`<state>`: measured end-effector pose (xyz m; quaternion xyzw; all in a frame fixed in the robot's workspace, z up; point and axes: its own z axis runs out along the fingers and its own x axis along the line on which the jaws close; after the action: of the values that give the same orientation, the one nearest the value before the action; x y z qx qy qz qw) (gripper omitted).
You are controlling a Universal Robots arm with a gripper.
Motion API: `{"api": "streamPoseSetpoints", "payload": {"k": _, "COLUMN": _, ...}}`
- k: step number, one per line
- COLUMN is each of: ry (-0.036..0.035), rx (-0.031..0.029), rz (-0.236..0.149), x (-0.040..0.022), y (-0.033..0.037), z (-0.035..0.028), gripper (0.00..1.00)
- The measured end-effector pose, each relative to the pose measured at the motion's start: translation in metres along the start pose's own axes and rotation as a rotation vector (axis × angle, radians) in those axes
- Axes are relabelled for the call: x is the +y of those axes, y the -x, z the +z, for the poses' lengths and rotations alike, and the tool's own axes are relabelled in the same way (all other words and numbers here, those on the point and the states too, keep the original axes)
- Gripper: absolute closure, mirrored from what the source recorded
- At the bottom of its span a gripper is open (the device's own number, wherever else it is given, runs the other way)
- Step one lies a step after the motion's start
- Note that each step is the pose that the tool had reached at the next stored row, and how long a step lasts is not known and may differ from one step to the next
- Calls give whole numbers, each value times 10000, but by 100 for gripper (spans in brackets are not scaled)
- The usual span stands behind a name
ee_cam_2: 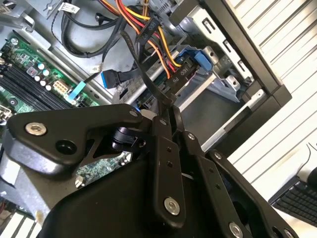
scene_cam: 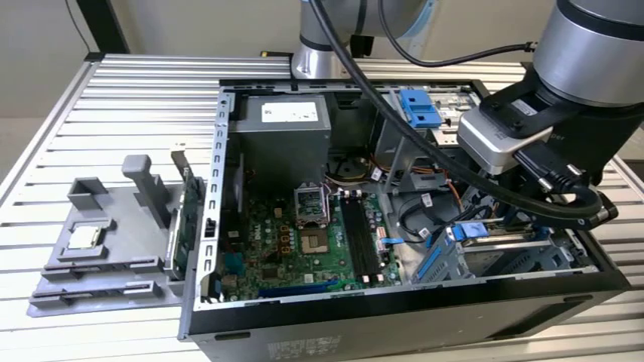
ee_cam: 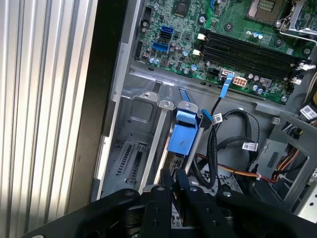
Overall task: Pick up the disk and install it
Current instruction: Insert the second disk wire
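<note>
The disk (ee_cam: 182,133) stands on edge in the drive bay at the case's front corner, its blue rail frame uppermost. In the exterior view the disk's blue rail (scene_cam: 466,231) shows just below my wrist. My gripper (ee_cam: 172,174) hangs right over the disk's end with its two fingers (ee_cam: 164,179) drawn close together, and they seem to pinch the disk's thin edge. In the second wrist view the gripper (ee_cam_2: 168,110) points at the bay, where the blue rail (ee_cam_2: 199,61) sits among the cables.
The open computer case (scene_cam: 403,309) lies on a slatted metal table (scene_cam: 131,98). A motherboard (scene_cam: 302,241), a grey power-supply box (scene_cam: 282,121) and loose cables (ee_cam_2: 148,29) crowd the inside. A grey fixture (scene_cam: 105,241) with a small chip stands on the exterior view's left.
</note>
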<state>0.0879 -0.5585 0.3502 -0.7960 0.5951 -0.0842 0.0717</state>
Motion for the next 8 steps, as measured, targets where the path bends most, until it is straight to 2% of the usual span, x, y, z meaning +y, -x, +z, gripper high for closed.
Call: {"api": "streamPoseSetpoints", "payload": {"k": 8, "ry": 0, "rx": 0, "rz": 20, "x": 8, "y": 2, "z": 23, "gripper": 100}}
